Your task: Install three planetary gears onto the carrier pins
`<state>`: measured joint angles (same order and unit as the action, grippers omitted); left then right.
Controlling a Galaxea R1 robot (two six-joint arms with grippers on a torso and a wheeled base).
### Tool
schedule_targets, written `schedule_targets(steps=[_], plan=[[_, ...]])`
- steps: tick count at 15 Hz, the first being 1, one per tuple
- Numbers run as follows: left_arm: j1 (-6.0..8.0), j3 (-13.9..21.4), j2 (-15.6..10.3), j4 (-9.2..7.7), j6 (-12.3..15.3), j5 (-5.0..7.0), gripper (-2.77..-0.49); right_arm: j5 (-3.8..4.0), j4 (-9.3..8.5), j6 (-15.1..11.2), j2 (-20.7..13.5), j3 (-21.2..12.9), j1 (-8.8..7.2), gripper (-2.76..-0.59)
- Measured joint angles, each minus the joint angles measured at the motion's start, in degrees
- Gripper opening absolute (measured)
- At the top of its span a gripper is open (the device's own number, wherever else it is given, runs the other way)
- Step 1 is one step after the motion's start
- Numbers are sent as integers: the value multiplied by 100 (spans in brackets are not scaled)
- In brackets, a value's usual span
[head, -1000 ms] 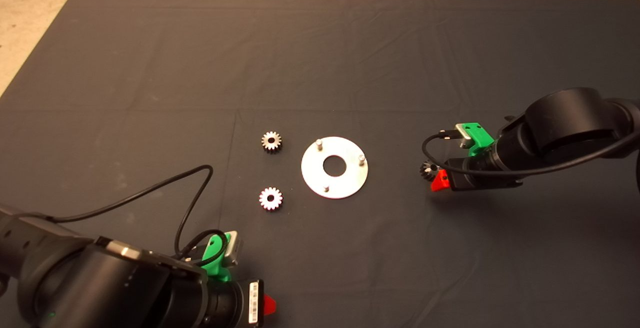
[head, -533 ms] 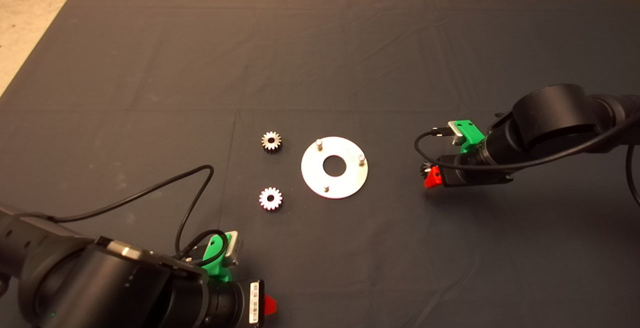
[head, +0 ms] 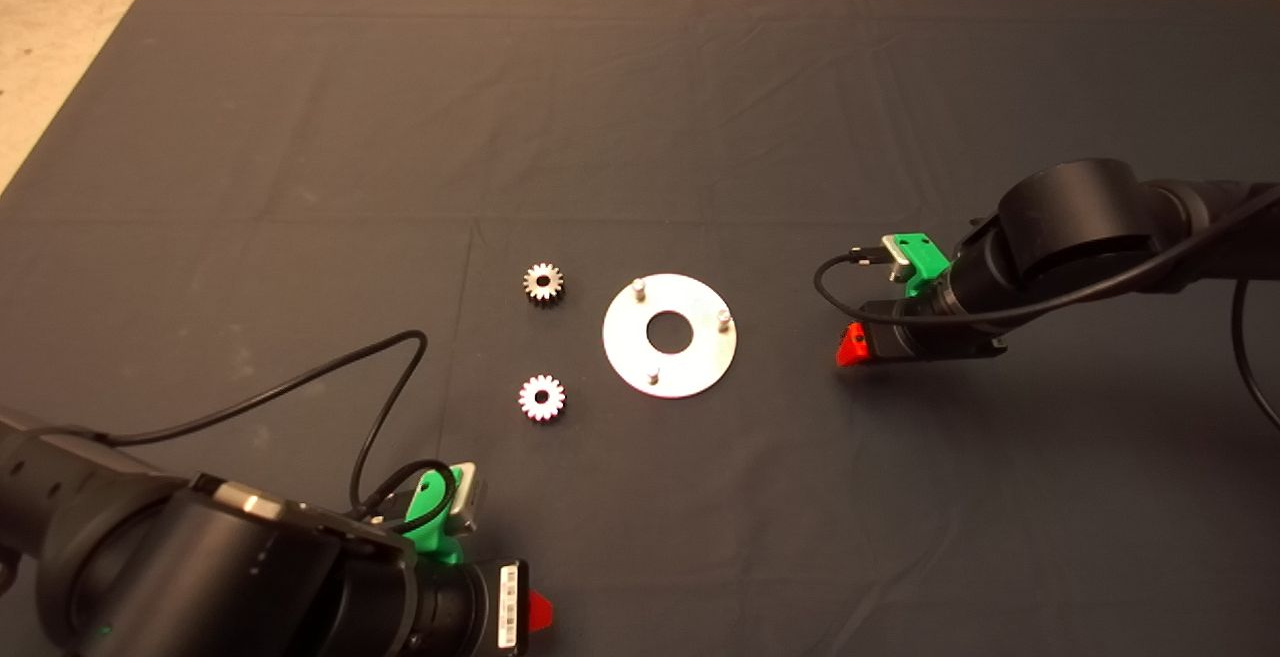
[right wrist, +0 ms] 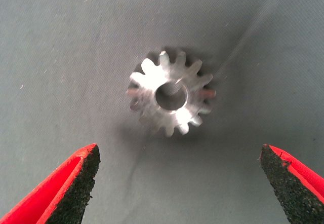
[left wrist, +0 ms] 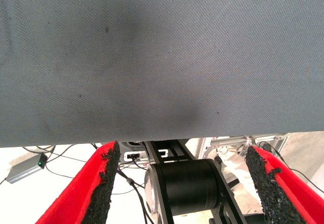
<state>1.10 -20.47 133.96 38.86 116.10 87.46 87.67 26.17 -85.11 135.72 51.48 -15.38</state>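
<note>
- Head view shows the dark mat (head: 640, 117) covering almost the whole table, with the disc (head: 612, 339) near its middle.
- Right arm (head: 1080, 227) comes in from the 3 o'clock edge; the right gripper (head: 858, 337) hangs at 3 o'clock from the disc, well apart from it. Only one red fingertip (head: 851, 349) shows from above; the other is hidden under the black body.
- Right wrist view shows its two fingers (right wrist: 76, 183) spread wide, holding nothing and touching nothing. One gear (right wrist: 171, 93) lies flat on the mat between and beyond them, clear of both pads. This third gear cannot be seen from above, because the gripper covers it.
- Left arm (head: 180, 557) is parked at the 7 o'clock corner. The left gripper (left wrist: 185, 181) is only partly open and empty; its view shows only mat cloth, and past the mat edge some cables and machine parts that are hard to identify.
- Disc is flat, shiny and round with a central hole. The three carrier pins (head: 637, 287) stand upright on it, at about 11, 2 and 7 o'clock around the hole, all bare.
- Two planetary gears (head: 543, 283) lie flat on the mat beside the disc, at about 10 and 8 o'clock from it (head: 542, 398), apart from each other. Each is silvery, toothed, with a round bore.
</note>
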Motion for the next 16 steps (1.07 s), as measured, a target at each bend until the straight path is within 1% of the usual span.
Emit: schedule_targets(steps=[3,5,6,7,10,12,15,16], plan=[[-2,0,0,0,2,-2,-150,2,4,1,5,100,20,-100],[-6,0,0,0,0,-2,-150,3,9,1,78,174,31,-100],[-35,0,0,0,1,-2,-150,0,15,2,114,224,34,-100],[-61,0,0,0,0,2,-150,0,20,2,133,276,47,-100],[-66,0,0,0,0,0,-150,2,30,0,194,364,125,-100],[-77,0,0,2,0,-2,-150,2,45,2,221,415,144,-100],[-83,0,0,0,2,0,-150,2,63,0,240,469,146,-107],[-79,0,0,2,2,0,-150,2,69,0,260,494,155,-115]])
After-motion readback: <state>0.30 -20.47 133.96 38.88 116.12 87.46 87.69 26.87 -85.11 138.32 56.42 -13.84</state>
